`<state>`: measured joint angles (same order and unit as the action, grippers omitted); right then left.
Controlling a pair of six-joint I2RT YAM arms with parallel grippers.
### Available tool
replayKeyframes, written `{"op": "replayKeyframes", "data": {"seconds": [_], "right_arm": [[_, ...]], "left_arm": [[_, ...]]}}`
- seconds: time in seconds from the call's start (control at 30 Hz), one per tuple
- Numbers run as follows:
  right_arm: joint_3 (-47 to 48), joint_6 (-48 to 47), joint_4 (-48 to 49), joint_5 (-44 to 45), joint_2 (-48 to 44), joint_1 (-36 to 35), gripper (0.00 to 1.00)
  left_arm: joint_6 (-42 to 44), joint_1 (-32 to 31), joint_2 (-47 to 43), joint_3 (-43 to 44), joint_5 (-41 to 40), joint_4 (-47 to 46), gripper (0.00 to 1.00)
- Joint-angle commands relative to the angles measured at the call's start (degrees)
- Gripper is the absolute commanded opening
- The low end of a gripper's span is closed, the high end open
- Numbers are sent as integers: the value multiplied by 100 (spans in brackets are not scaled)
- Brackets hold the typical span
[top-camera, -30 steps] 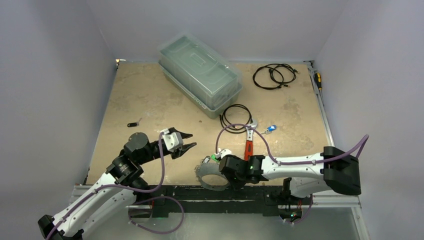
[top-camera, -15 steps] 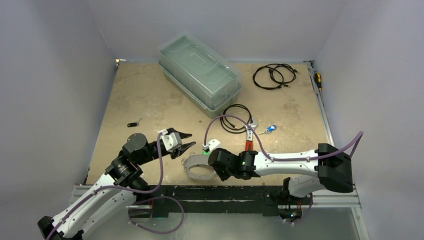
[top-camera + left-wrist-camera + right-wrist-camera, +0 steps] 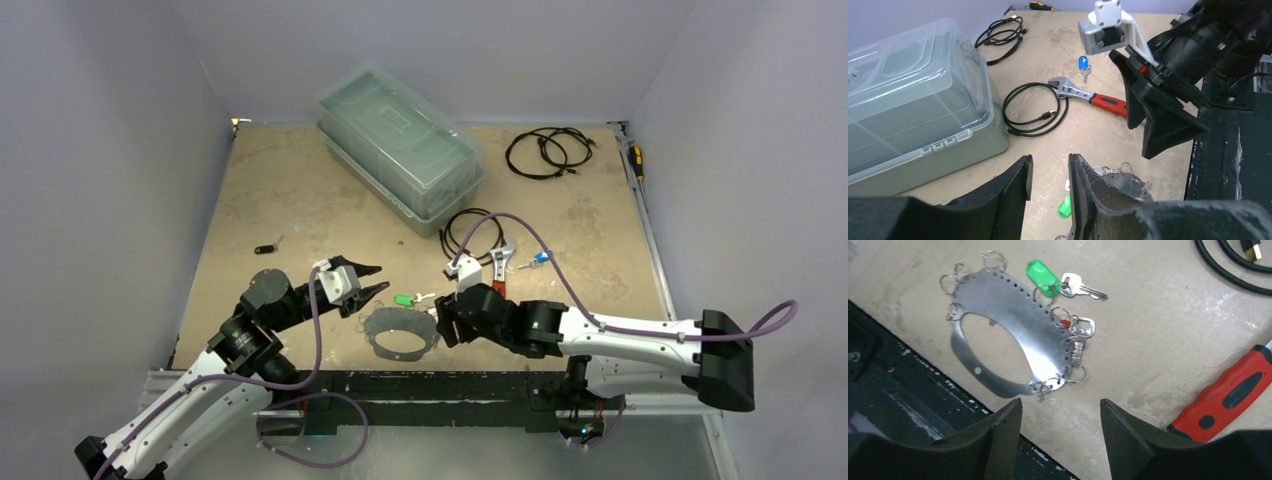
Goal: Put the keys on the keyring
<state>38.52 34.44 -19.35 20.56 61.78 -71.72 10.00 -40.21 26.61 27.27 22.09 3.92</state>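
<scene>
Lying flat, keyring (image 3: 993, 300) seems to carry green key (image 3: 1042, 275) and red key (image 3: 1081, 328); blue key (image 3: 543, 257) at two o'clock and black key (image 3: 265, 249) at ten lie loose. Right gripper (image 3: 1060, 405) and left gripper (image 3: 1049, 165) hang spread, empty.

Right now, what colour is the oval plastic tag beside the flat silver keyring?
Bright green; the oval plastic tag shows best in the right wrist view.

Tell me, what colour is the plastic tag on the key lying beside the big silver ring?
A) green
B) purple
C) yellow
A: the tag on the key beside the keyring is bright green.
</scene>
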Motion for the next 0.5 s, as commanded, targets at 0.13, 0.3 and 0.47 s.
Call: {"op": "replayKeyframes", "data": {"seconds": [0.13, 0.3, 0.47], "right_arm": [[-344, 2, 911, -793, 433, 203, 53], [-299, 298, 1215, -760, 740, 203, 50], [-45, 840, 1023, -331, 1313, 211, 43]], "left_arm": [[-81, -17, 13, -45, -54, -183, 33], [-78, -14, 34, -54, -47, -196, 33], [-73, -17, 30, -47, -54, -184, 33]]}}
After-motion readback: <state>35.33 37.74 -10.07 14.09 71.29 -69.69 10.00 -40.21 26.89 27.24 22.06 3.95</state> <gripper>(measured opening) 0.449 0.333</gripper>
